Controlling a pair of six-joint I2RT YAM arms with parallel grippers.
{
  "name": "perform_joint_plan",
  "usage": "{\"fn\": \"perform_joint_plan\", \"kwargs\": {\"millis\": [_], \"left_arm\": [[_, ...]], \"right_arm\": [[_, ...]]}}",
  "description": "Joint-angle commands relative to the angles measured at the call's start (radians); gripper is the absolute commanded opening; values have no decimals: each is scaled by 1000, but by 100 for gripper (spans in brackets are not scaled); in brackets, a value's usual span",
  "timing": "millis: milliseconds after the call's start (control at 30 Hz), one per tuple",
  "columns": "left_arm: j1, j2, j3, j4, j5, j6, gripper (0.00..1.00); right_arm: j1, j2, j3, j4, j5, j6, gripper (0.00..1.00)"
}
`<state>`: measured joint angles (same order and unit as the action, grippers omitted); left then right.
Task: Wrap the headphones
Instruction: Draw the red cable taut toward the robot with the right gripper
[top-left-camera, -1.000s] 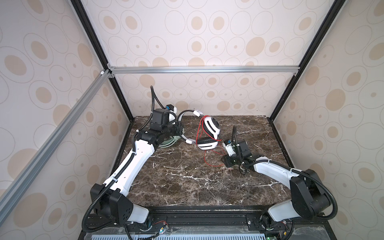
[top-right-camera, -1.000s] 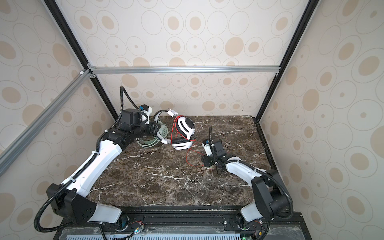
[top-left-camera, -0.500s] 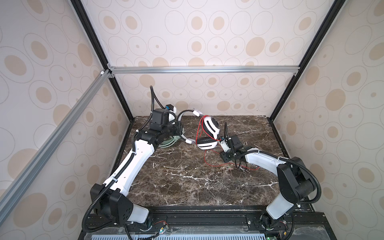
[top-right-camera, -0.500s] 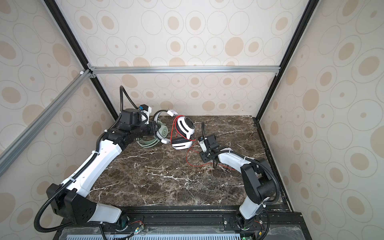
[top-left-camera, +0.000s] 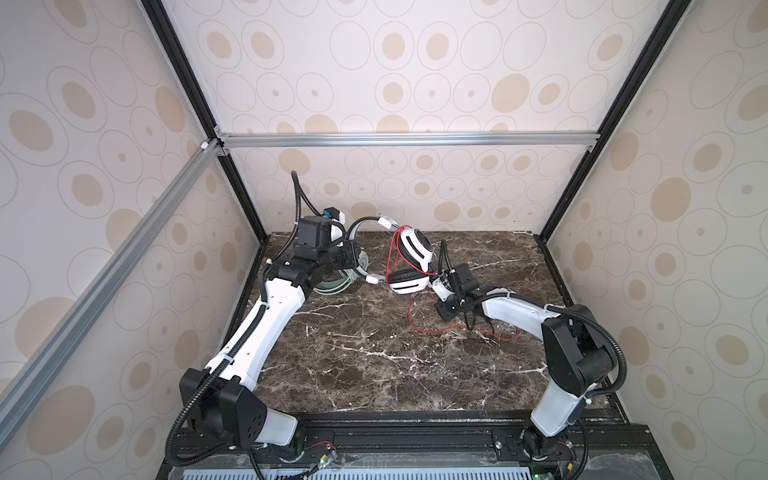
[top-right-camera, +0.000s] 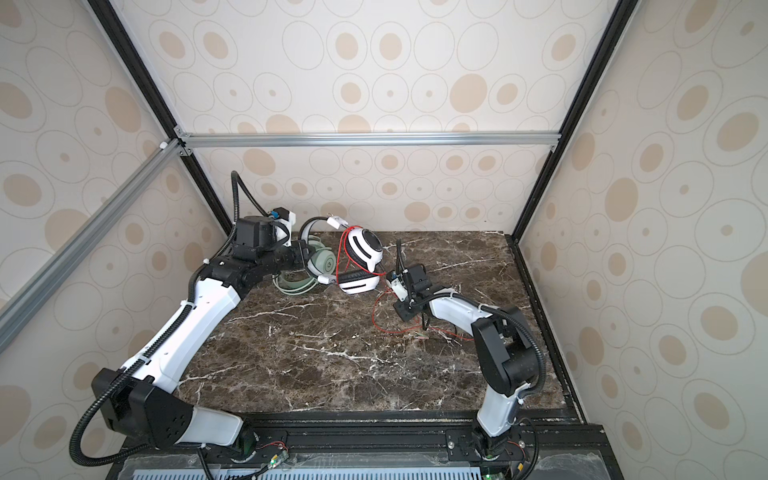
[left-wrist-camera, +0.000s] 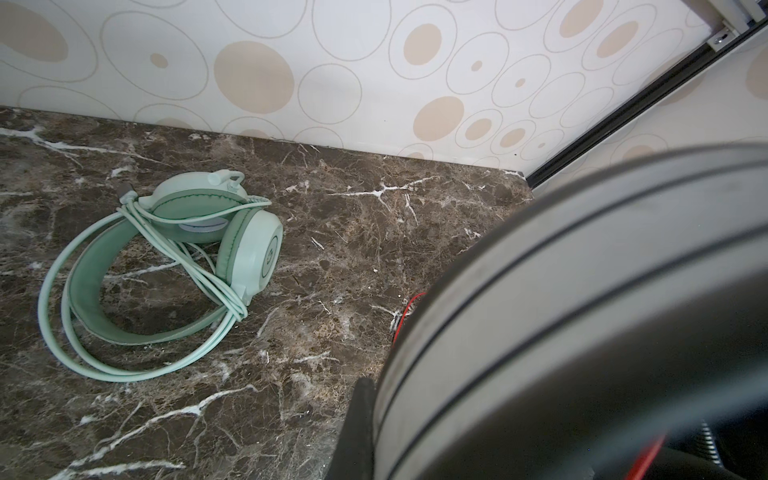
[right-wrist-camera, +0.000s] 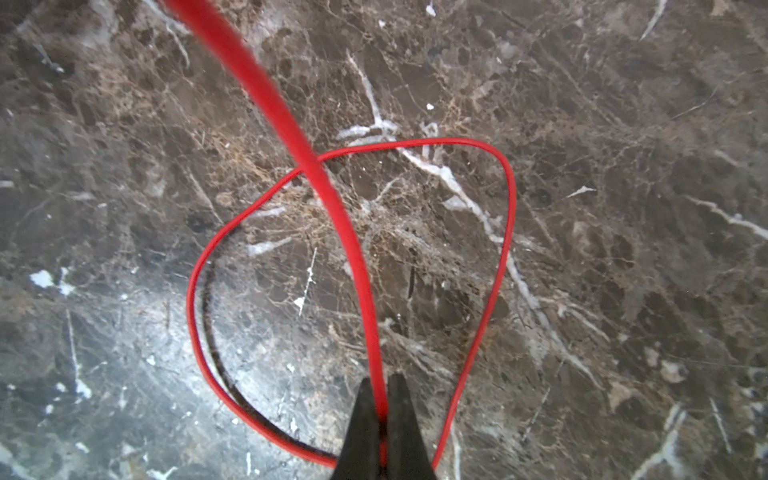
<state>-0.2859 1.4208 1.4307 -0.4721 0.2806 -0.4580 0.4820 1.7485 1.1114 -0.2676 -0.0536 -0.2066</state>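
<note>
The right gripper (right-wrist-camera: 381, 388) had slid closer to the white-and-black over-ear headset (top-left-camera: 413, 249) and pinched shut on its thin red cable (right-wrist-camera: 311, 166), whose slack lay looped on the dark marble tabletop (top-left-camera: 353, 357). The left gripper (top-left-camera: 353, 258) clamped that headset's band, holding it raised. The mint-green headset (left-wrist-camera: 253, 249), cable wound around it, lay rear-left.

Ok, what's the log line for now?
left gripper: shut on white headset | right gripper: shut on red cable | red cable: part looped loose on table | green headset: wrapped, on table
</note>
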Motion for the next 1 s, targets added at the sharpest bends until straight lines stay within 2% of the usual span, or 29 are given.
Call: {"fn": "perform_joint_plan", "kwargs": {"millis": [0, 300, 400, 533, 667, 800, 967], "left_arm": [[11, -39, 23, 50, -1, -48, 0], [43, -36, 43, 11, -72, -136, 0], [53, -37, 46, 1, -96, -162, 0], [65, -60, 27, -16, -207, -247, 0], [78, -90, -9, 0, -267, -319, 0], [82, -95, -22, 7, -259, -364, 0], [84, -89, -36, 33, -169, -395, 0]], "right_arm": [[26, -58, -46, -3, -28, -14, 0], [199, -166, -135, -64, 85, -12, 0], [268, -197, -163, -36, 126, 20, 0], [327, -255, -214, 23, 145, 85, 0], [381, -303, -247, 47, 190, 105, 0], [417, -332, -241, 27, 196, 102, 0], [449, -318, -209, 2, 210, 108, 0]]}}
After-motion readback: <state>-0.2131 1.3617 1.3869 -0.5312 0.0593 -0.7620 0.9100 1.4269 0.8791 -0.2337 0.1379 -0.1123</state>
